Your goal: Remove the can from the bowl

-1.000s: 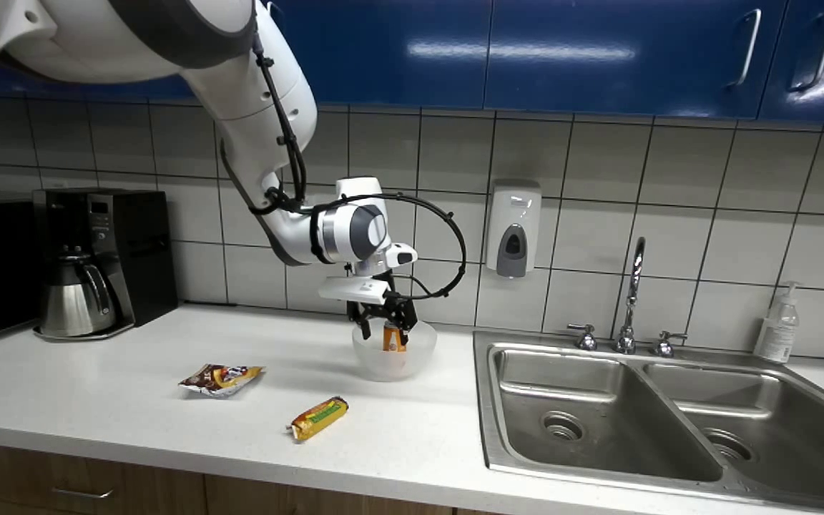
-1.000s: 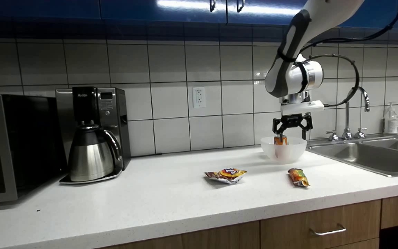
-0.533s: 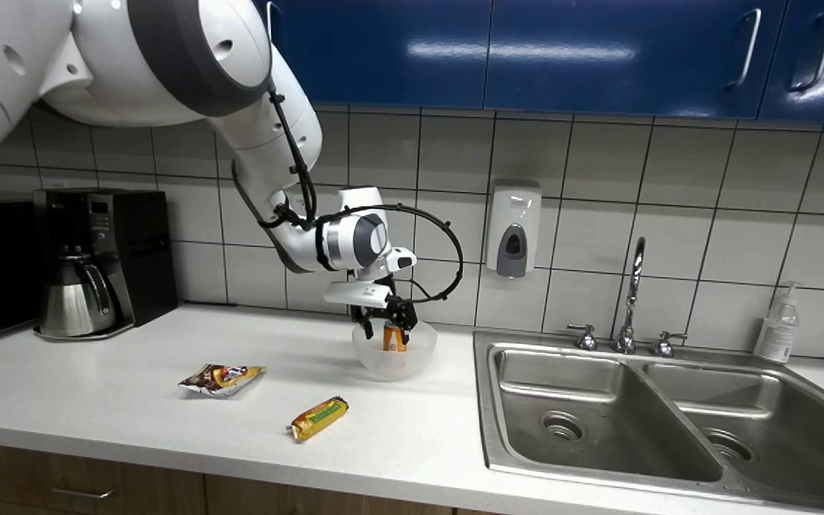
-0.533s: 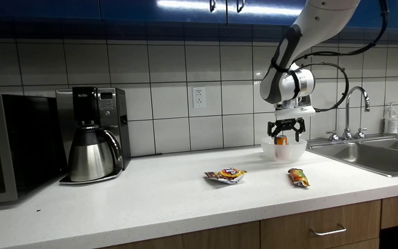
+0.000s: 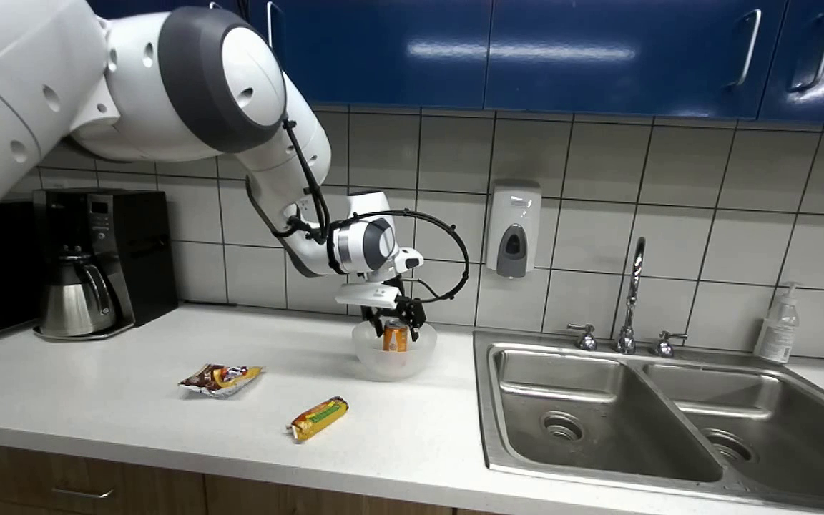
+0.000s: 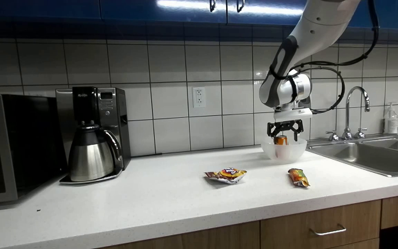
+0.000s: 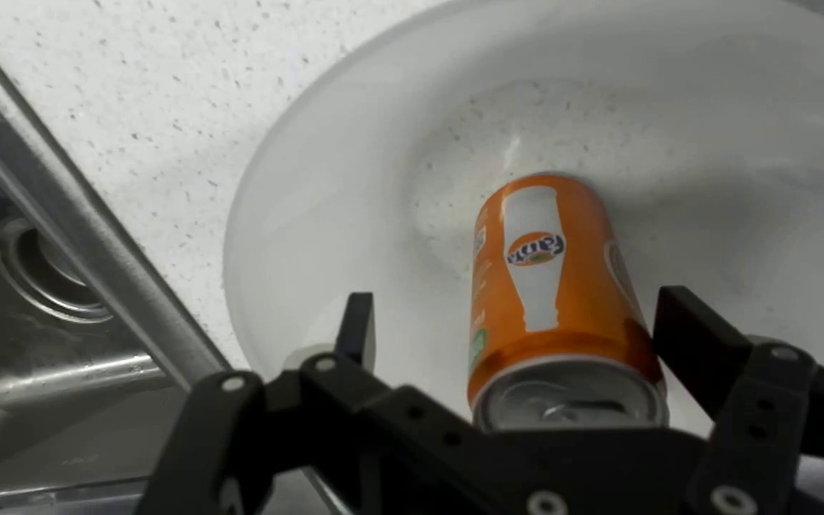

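Note:
The orange can [image 7: 548, 286] with a silvery top stands in the translucent white bowl [image 7: 312, 214] on the counter. The can also shows in both exterior views [image 5: 395, 339] [image 6: 281, 140], with its lower part seen dimly through the bowl wall [image 6: 288, 153]. My gripper [image 7: 516, 311] is open and points down over the can, its fingertips at or below the bowl's rim. In the wrist view the right finger is close against the can's side; whether it touches I cannot tell. A wide gap lies between the can and the left finger [image 7: 358, 325]. The gripper also shows in both exterior views [image 5: 397, 333] [image 6: 285, 139].
A steel sink [image 5: 485, 400] with a faucet [image 5: 630, 300] lies beside the bowl. A brown snack packet [image 5: 220, 380] and a yellow wrapped tube [image 5: 318, 418] lie on the counter in front. The tiled wall [image 5: 448, 286] is close behind. A coffee maker [image 6: 92, 138] stands farther along.
My gripper has shifted sideways around the can, slightly right in an exterior view and left and a little down in another. A finger that partly covered the can has moved beside it. The can stays put.

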`<state>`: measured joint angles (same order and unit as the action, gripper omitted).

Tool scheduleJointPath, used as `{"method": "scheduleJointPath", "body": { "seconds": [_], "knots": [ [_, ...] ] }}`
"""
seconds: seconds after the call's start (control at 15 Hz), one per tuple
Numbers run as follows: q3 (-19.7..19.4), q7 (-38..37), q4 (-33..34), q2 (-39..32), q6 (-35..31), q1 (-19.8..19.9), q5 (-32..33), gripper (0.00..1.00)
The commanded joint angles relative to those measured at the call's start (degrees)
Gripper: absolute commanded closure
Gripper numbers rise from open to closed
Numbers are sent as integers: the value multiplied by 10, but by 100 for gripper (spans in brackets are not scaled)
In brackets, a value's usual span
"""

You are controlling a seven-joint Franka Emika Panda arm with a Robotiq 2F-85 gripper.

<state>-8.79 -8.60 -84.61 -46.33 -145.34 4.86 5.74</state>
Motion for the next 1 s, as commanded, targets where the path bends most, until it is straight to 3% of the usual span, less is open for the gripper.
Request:
{"method": "scheduleJointPath", "body": {
  "seconds": [0.0,0.87,0.93],
  "knots": [
    [-4,1,73,-34,38,6,-9,0],
    [1,4,159,-93,78,15,-11,0],
    [1,4,163,-96,79,15,-12,25]
  ]
}}
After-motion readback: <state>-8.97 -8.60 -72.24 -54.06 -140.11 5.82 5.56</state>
